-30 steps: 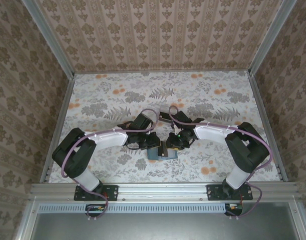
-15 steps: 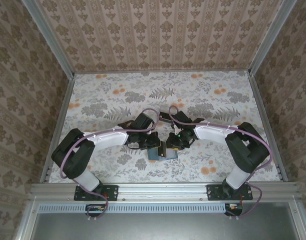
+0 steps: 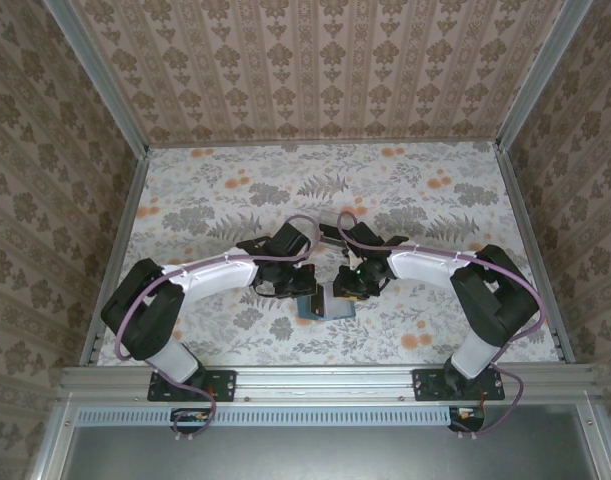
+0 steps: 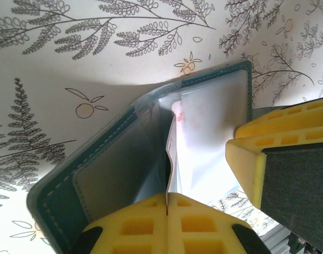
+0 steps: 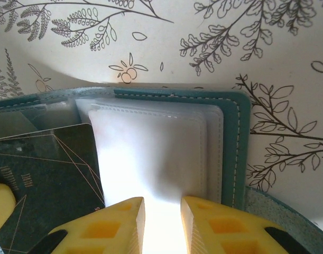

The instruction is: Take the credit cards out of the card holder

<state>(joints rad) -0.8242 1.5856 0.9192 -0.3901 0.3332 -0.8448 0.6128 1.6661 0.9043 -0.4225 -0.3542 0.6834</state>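
The card holder lies open close to the near edge of the table, about midway along it, between the two arms. The left gripper is clenched on a thin upright sheet that is the dark grey card, seen edge-on. The right gripper rests with its fingers apart on the holder's clear sleeve leaves, with the dark grey card standing upright at the middle of the holder. To do the pull well, draw the card straight along its pocket while the right arm holds the holder down. Pulling at an angle would likely drag the whole holder.
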